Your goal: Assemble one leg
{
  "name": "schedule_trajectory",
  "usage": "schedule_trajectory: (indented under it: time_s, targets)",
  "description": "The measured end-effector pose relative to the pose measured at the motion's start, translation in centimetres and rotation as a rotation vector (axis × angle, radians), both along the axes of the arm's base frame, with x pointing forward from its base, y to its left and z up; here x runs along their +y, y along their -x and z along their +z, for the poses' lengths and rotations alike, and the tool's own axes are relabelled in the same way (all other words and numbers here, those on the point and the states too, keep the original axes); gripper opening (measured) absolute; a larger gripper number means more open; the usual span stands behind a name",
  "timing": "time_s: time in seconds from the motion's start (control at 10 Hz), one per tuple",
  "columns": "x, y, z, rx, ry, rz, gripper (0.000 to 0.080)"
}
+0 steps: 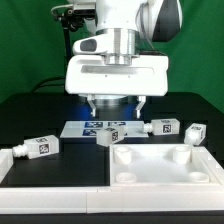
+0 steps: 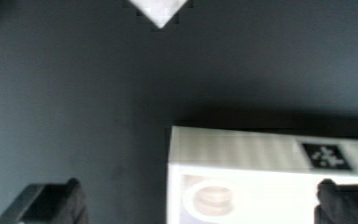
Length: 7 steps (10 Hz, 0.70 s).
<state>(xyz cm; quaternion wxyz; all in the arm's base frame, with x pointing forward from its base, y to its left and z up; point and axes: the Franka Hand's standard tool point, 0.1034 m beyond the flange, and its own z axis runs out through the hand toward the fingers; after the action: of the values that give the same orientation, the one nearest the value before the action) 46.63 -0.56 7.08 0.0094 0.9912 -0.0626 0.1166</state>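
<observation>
My hand (image 1: 116, 104) is released. Both fingers (image 2: 51, 205) stand wide apart with nothing between them, and it hangs above the dark tabletop (image 1: 30, 115), over the marker board (image 1: 85, 126).

The leg (image 1: 110, 135) nearest me lies on its side just beside the board's near edge, almost straight below the hand and a little toward the exterior camera. Its long axis runs mostly front to back in the exterior view, slanting right toward the back, with the tagged blocky end toward the camera. I judge that my fingers, which open left to right in that view, already stand roughly across the leg and need only a small turn.

Three other legs lie flat on the tabletop: one (image 1: 32, 148) well off to the exterior view's left, and two (image 1: 162, 127) (image 1: 194, 132) close together on its right. The centre one is plainly the closest.

In the wrist view a white piece (image 2: 265, 150) with a tag on it sits between my fingers, nearer one of them. I cannot tell whether it is the leg or the board.

The big white frame (image 1: 165, 170) with round sockets lies near the leg on the camera's side, which leaves little room there. On the far side the surface is bare and flat — a straight descent looks clear.
</observation>
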Motion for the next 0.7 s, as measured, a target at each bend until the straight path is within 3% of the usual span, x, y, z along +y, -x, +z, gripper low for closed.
schedule_trajectory:
  time_s: [0.2, 0.3, 0.6, 0.7]
  targets:
    - [-0.9, -0.2, -0.3, 0.097, -0.116, -0.275, 0.0649]
    - [-1.6, -0.3, -0.2, 0.088, -0.129, -0.332, 0.0649]
    - [-1.2, -0.1, -0.4, 0.111, -0.138, -0.342, 0.0649]
    - [-1.0, 0.5, -0.7, 0.163, -0.159, -0.359, 0.0649]
